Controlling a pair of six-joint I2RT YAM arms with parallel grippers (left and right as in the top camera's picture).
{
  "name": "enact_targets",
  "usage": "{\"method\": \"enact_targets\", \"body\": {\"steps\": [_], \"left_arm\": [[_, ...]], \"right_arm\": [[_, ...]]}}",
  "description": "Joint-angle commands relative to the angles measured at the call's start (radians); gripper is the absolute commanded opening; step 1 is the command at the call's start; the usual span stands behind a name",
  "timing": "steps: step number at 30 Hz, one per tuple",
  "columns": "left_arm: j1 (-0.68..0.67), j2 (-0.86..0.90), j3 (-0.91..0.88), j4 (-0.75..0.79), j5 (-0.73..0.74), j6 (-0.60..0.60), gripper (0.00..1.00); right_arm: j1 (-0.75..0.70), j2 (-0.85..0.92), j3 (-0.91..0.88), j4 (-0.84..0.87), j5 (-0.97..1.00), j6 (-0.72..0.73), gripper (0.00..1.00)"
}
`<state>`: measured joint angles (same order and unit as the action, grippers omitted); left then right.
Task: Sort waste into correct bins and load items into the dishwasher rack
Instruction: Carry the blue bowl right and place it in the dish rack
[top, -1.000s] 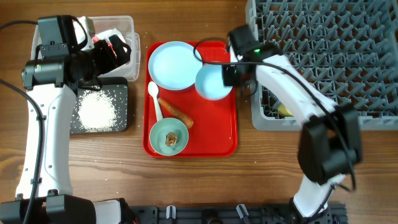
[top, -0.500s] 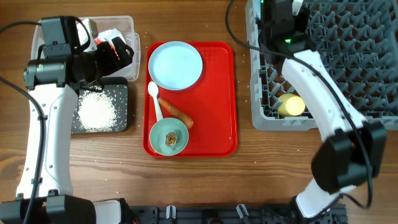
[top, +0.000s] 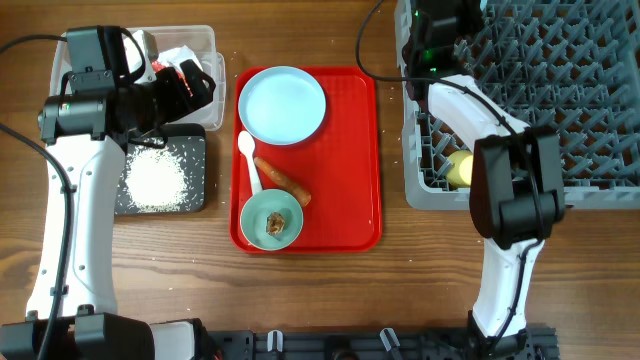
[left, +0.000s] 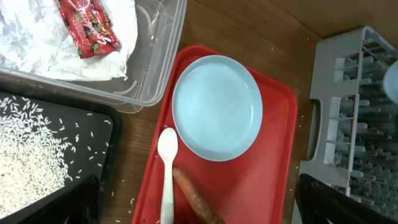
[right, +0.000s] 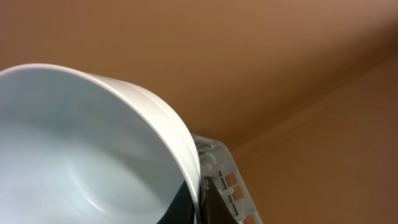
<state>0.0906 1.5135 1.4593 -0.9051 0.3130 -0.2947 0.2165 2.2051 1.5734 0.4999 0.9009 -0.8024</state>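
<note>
In the overhead view's upper right, the right gripper (right: 198, 200) clamps the rim of a white bowl (right: 81, 143) over the dish rack (top: 560, 100); next, the bowl likely needs lowering inside.

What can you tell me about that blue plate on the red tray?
The plate is round, pale blue, smooth and glossy, with a low raised rim. It lies flat, right way up and empty, at the upper end of the red tray in the overhead view. A white spoon lies close beside its edge.
</note>
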Motion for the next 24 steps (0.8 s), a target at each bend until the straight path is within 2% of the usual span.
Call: {"method": "enact_targets", "body": {"steps": [1, 12, 22, 24], "left_arm": [[-0.003, 0.005, -0.002, 0.003, 0.011, -0.005, 1.00], [-0.003, 0.005, -0.002, 0.028, 0.008, -0.005, 1.00], [-0.003, 0.005, -0.002, 0.038, 0.008, -0.005, 1.00], [-0.003, 0.005, -0.002, 0.041, 0.008, -0.005, 1.00]], "right_arm": [[-0.031, 0.058, 0.008, 0.018, -0.023, -0.087, 0.04], [-0.046, 0.093, 0.008, 0.074, -0.143, -0.084, 0.04], [-0.011, 0.093, 0.006, -0.029, -0.185, -0.084, 0.05], [-0.011, 0.093, 0.006, -0.046, -0.184, -0.085, 0.24]]}}
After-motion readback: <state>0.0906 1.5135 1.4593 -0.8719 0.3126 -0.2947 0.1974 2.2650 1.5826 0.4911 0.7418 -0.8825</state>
